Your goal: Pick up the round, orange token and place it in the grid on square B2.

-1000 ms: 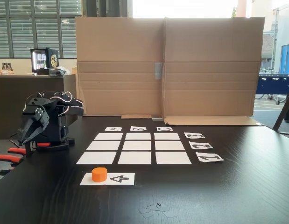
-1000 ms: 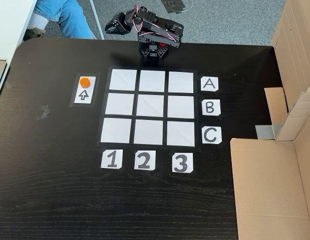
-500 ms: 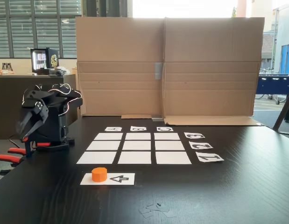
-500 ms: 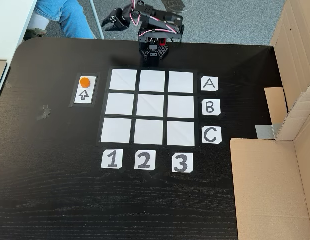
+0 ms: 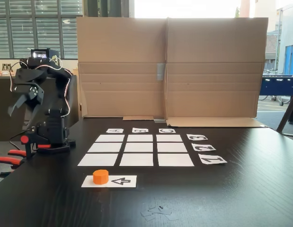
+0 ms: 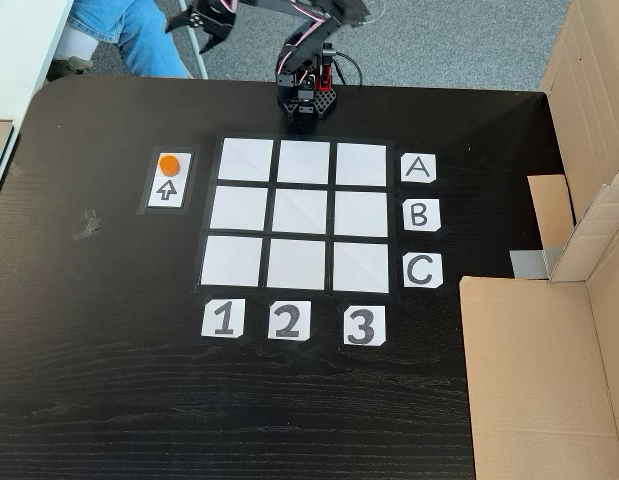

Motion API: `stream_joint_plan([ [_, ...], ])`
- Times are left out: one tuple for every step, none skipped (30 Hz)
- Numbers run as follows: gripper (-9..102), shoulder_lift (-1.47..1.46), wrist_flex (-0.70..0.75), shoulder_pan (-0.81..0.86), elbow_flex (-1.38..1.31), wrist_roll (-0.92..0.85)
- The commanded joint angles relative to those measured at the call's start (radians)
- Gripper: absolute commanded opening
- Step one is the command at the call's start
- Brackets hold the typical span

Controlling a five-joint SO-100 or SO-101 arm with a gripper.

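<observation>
A dark worktop (image 6: 109,380) fills both fixed views, backed by a folded cardboard screen (image 5: 170,66) along the far side of one fixed view and the right edge of the other. At centre lies the grid (image 6: 301,213), nine white paper rectangles, with square B2 (image 6: 301,212) bare in the middle. Cards at the grid's right edge in the view from above read A (image 6: 418,168), B (image 6: 419,214) and C (image 6: 421,270), and cards below it read 1 (image 6: 222,320), 2 (image 6: 288,320) and 3 (image 6: 361,325). The arm (image 5: 47,118) stands at the left of the low view, its base on the worktop's edge, raised and reaching out past the upper left of the overhead frame. The jaws (image 5: 24,97) hang parted and empty, well apart from the token (image 6: 168,165), which sits on the arrow card (image 6: 167,182) left of the grid, at the head of a black arrow. The pick-up appears not yet begun; the next move likely calls for swinging the jaws over the token and lowering them around it. A person's jeans-clad leg (image 6: 129,35) shows at upper left.
</observation>
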Motion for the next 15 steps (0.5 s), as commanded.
stream_joint_plan([
  [47,-0.104,0.084,-0.071,-0.179,-0.057],
  [48,-0.121,0.101,-0.095,-0.195,-0.084],
  [49,-0.133,0.112,-0.123,-0.201,-0.126],
  [49,-0.149,0.118,-0.150,-0.201,-0.156],
  [49,-0.166,0.121,-0.172,-0.195,-0.170],
  [49,-0.190,0.123,-0.186,-0.195,-0.172],
  [49,-0.222,0.123,-0.195,-0.201,-0.167],
  [49,-0.255,0.123,-0.204,-0.207,-0.167],
  [49,-0.284,0.123,-0.213,-0.210,-0.167],
  [49,-0.316,0.124,-0.225,-0.221,-0.164],
  [49,-0.350,0.124,-0.239,-0.233,-0.163],
  [49,-0.383,0.124,-0.253,-0.249,-0.161],
  [49,-0.419,0.124,-0.262,-0.268,-0.153],
  [49,-0.451,0.124,-0.270,-0.293,-0.147],
  [49,-0.480,0.124,-0.278,-0.319,-0.144],
])
